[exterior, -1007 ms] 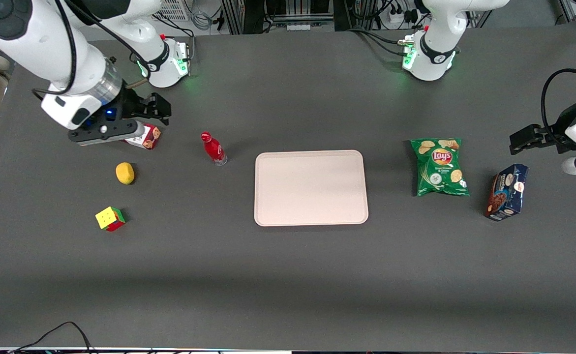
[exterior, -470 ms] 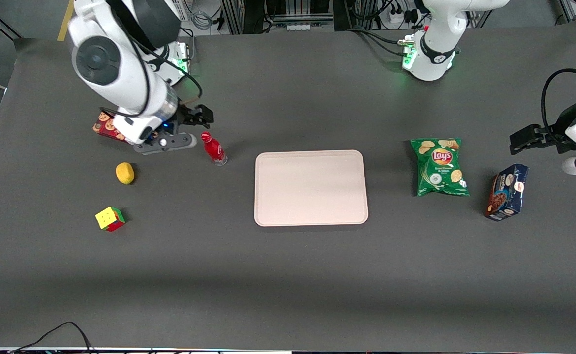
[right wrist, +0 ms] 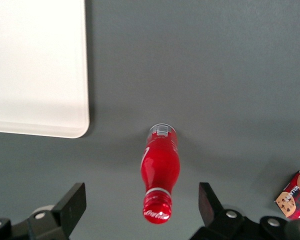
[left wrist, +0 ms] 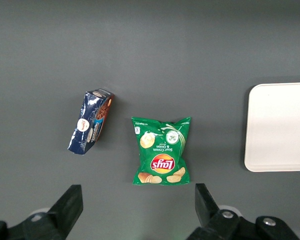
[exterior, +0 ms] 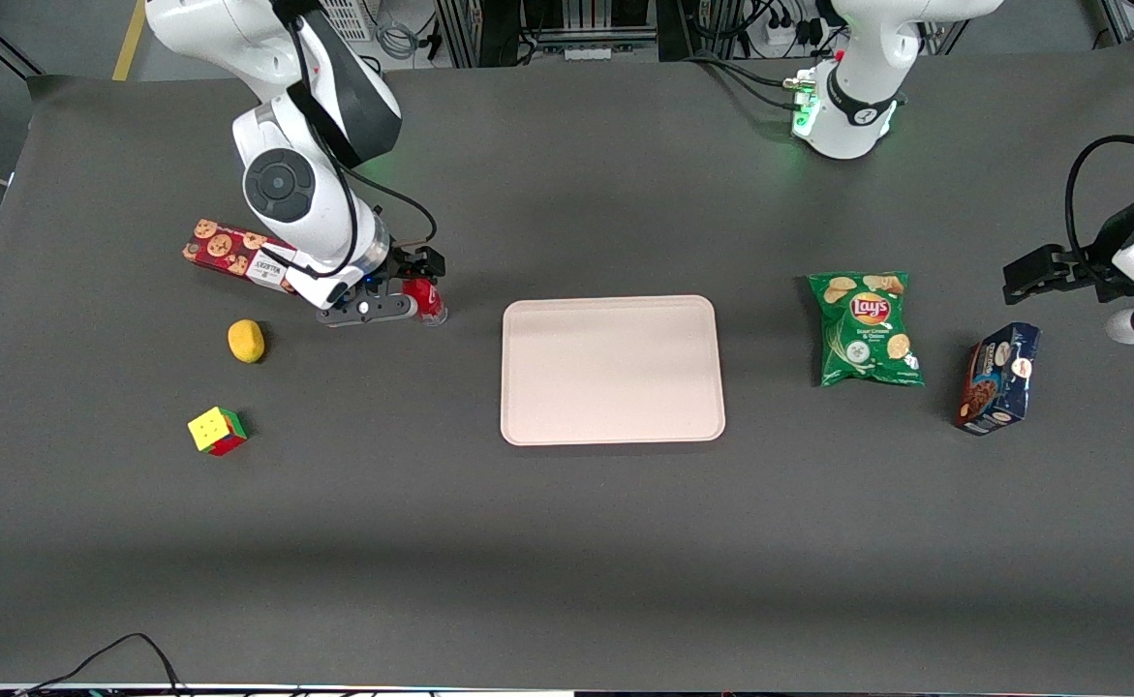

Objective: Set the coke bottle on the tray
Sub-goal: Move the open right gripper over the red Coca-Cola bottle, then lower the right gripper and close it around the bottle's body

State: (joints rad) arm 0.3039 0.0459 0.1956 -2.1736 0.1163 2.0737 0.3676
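The gripper [exterior: 418,287] hovers directly over the bottle [right wrist: 160,175], fingers [right wrist: 72,205] spread wide on either side of it, touching nothing. The bottle stands upright on the dark matte table [exterior: 567,542], beside the tray [exterior: 612,369] but apart from it. It is glossy red with a red cap, white script on its side and a clear base; the script is too small to read. In the front view the gripper hides part of the bottle. The tray is smooth pale plastic with rounded corners. The green chip bag [exterior: 867,327] reads "Lay's". The arm partly covers a red cookie box [exterior: 228,249].
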